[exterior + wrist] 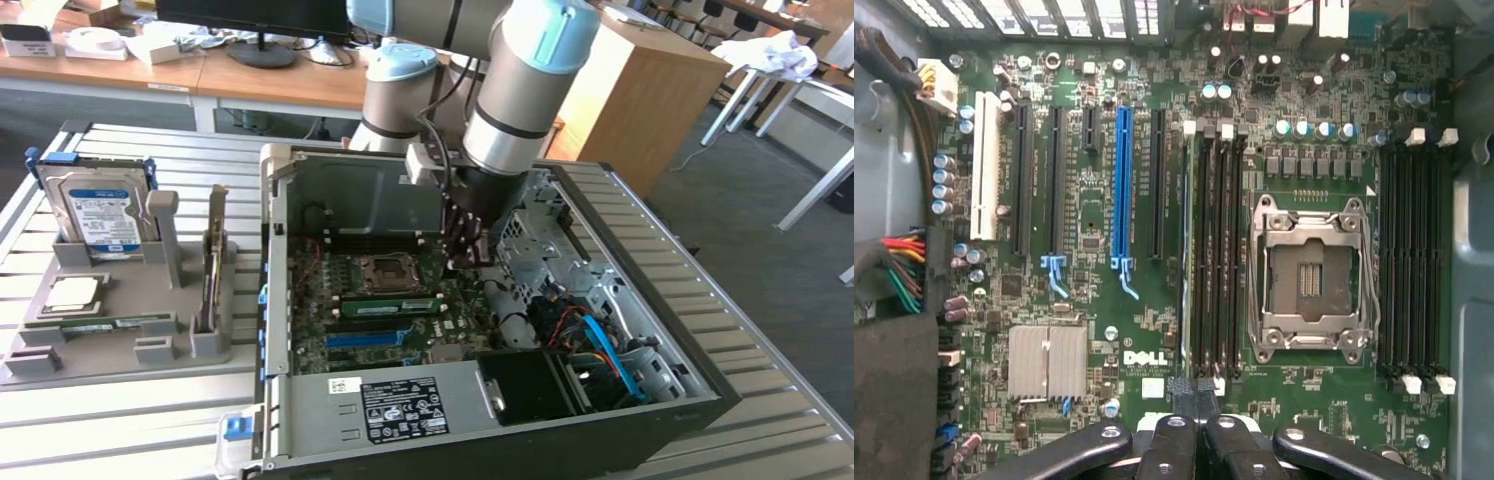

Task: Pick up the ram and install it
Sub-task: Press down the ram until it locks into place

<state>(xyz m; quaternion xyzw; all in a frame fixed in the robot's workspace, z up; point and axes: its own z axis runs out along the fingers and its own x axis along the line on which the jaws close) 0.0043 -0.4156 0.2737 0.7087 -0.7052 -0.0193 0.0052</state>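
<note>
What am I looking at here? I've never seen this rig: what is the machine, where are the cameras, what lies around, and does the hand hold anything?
The machine is a grey and pale-blue robot arm reaching into an open black computer case. One camera stands off the arm; the other sits on its wrist, looking at the green motherboard. The black two-fingered hand is shut and visibly holds nothing. A thin green ram stick stands in a slot beside the processor socket. On the exterior view's left, a grey holder tray carries a silver hard drive with a blue-and-white label, a square silver processor chip and what looks like another green stick.
</note>
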